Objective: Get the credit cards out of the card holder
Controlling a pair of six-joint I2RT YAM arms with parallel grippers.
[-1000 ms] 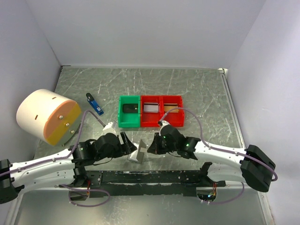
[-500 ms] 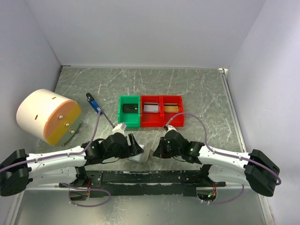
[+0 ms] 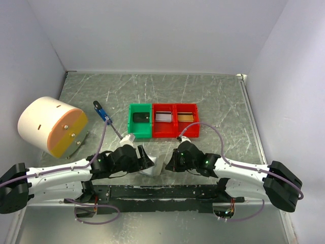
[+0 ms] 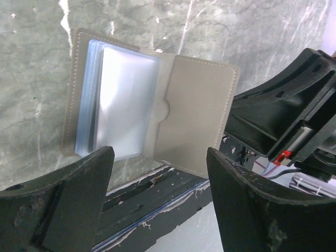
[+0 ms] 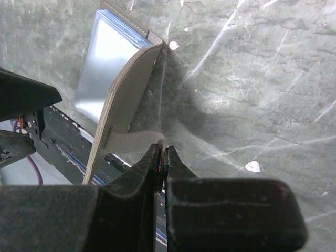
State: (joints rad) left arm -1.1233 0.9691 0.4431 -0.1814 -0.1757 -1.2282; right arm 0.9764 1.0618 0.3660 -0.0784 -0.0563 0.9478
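Card holder sits at the near edge of the table, between the two grippers, lying open with its lower edge just short of the black rail at the table front. Its left panel lies flat and shows a stack of clear, pale blue sleeves. Its right panel is a plain grey flap with a half-round notch on the inner edge. Right gripper has its fingers pressed together on a strap sticking out from that grey flap, which the right wrist view shows lifted off the table and tilted up while the sleeved panel stays down. Left gripper is spread wide, with one finger on either side of the holder's near edge in its own view. Cannot tell if either finger touches the holder. From the top view both grippers are low and close together, nearly nose to nose, with the holder a pale wedge between them. Farther back on the table is a row of three small trays touching side by side. The green tray on the left holds a dark flat item. Of the two red trays, the middle one holds a pale flat item and the right one a brownish one. A blue gadget lies left of the trays. A big white cylinder with an orange and yellow end face lies on its side at the left wall.
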